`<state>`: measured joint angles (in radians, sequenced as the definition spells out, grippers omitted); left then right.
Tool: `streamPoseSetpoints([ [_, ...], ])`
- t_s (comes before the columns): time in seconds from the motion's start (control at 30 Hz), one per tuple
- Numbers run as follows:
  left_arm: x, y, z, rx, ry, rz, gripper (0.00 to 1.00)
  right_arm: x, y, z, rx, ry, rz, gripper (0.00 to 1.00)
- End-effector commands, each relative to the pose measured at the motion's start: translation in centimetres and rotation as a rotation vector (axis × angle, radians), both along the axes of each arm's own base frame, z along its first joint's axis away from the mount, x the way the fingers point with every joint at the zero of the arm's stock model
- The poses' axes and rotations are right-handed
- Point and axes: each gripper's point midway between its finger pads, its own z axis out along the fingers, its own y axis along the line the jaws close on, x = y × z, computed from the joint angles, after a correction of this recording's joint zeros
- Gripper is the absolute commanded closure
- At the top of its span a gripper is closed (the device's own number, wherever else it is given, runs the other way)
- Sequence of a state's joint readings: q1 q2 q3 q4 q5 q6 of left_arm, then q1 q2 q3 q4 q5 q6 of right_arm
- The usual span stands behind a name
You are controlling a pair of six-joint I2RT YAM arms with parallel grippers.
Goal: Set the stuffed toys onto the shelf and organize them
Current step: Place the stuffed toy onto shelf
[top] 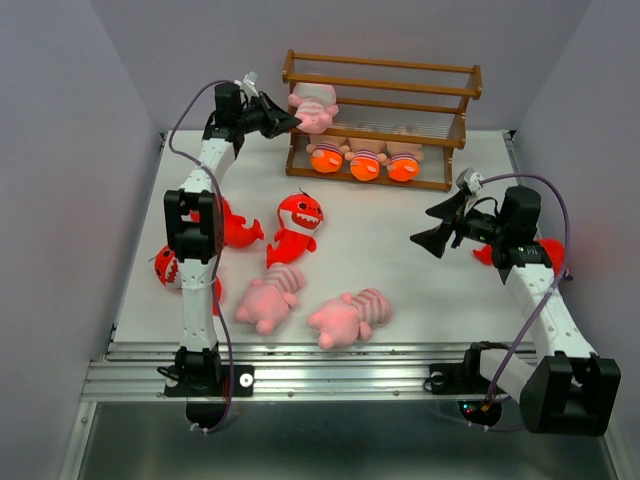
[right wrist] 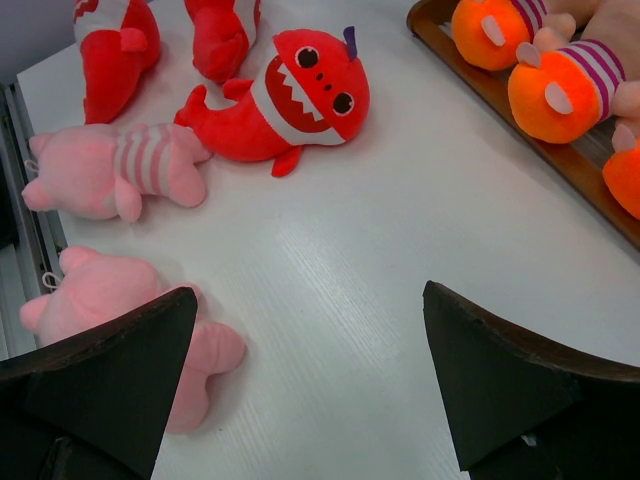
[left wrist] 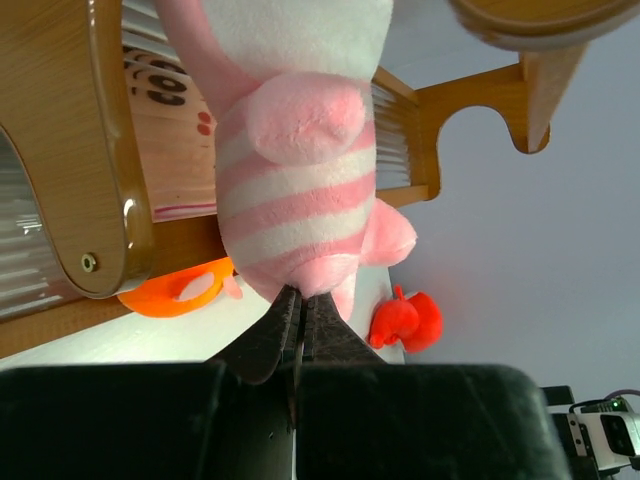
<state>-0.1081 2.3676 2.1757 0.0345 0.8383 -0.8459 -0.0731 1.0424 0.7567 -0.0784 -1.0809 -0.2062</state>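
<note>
My left gripper (top: 288, 121) is shut on a pink striped toy (top: 315, 108) and holds it at the left end of the shelf's (top: 383, 92) middle level. In the left wrist view the fingers (left wrist: 300, 305) pinch the toy's lower end (left wrist: 300, 180). Three orange-footed dolls (top: 366, 162) lie side by side on the bottom level. My right gripper (top: 432, 229) is open and empty over the table right of centre; it is also open in the right wrist view (right wrist: 310, 295). Two pink toys (top: 270, 297) (top: 350, 315) and a red shark (top: 297, 222) lie mid-table.
Two more red sharks (top: 235, 228) (top: 170, 268) lie by the left arm. Another red shark (top: 548, 252) lies behind the right arm. The shelf stands at the table's far edge against the back wall. A metal rail (top: 330, 365) runs along the near edge.
</note>
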Motion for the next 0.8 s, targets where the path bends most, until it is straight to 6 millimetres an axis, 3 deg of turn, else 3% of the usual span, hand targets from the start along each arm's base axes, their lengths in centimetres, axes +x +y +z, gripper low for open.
streamPoseSetpoints([
  [0.0, 0.0, 0.0, 2.2, -0.006, -0.08, -0.031, 0.94, 0.1, 0.0, 0.8, -0.001, -0.037, 0.014, 0.0],
  [0.3, 0.0, 0.1, 3.5, -0.004, -0.101, -0.016, 0.41, 0.2, 0.0, 0.8, -0.001, -0.036, 0.013, 0.0],
  [0.43, -0.2, 0.2, 4.7, -0.011, -0.12, -0.013, 0.3, 0.2, 0.0, 0.8, -0.002, -0.035, 0.013, 0.0],
  [0.5, -0.4, 0.3, 5.5, -0.015, -0.133, -0.011, 0.15, 0.2, 0.0, 0.8, -0.002, -0.035, 0.013, 0.0],
  [0.53, -0.4, 0.4, 5.6, -0.014, -0.136, -0.01, 0.01, 0.2, 0.0, 0.8, -0.002, -0.035, 0.013, 0.0],
  [0.7, -1.0, 1.1, 7.0, -0.009, -0.158, 0.009, 0.01, 0.1, 0.0, 0.9, -0.002, -0.038, 0.013, 0.0],
  [0.77, -1.2, 1.6, 6.6, 0.004, -0.155, 0.02, 0.01, 0.2, 0.0, 0.8, -0.002, -0.038, 0.013, 0.0],
])
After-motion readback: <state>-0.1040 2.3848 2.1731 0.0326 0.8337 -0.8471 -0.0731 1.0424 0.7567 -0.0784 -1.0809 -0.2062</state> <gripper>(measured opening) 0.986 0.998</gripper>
